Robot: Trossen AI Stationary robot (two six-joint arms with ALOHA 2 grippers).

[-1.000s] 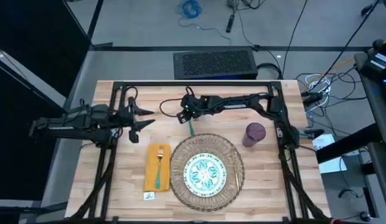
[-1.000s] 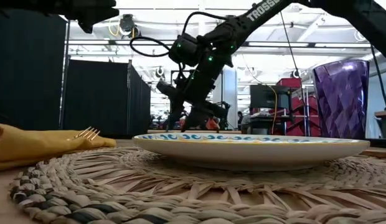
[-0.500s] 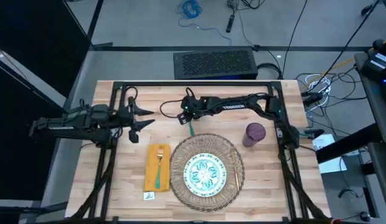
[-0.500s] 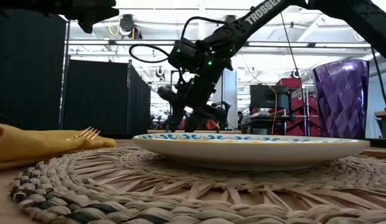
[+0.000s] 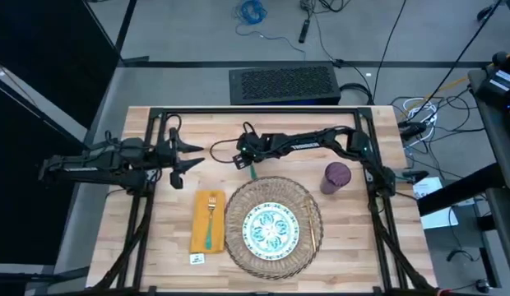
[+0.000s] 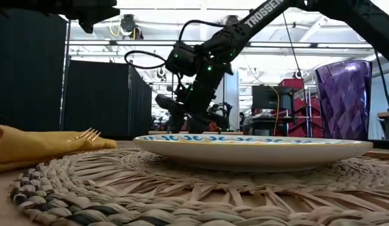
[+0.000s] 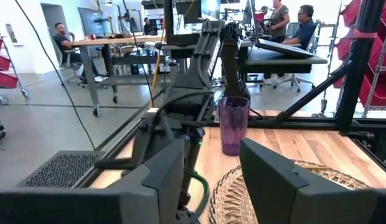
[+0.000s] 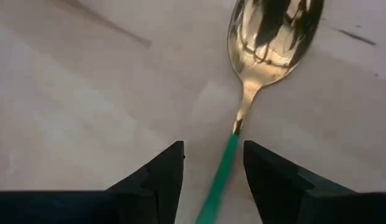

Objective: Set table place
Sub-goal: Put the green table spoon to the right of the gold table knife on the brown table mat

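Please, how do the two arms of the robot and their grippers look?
Both arms are dark, slim and jointed. The right arm bears white letters, a looping black cable and small green lights. The right gripper and left gripper each have two flat dark fingers.

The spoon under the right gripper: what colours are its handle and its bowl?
The spoon has a green handle and a shiny gold bowl, clearest in the right wrist view, between the right gripper's open fingers.

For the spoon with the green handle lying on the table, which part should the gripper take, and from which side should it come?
Take the spoon by its thin green handle, not the wide gold bowl. It lies flat on the table, so come straight down from above with one finger on each side of the handle. The right gripper is already open and placed so; the left gripper waits at the left.
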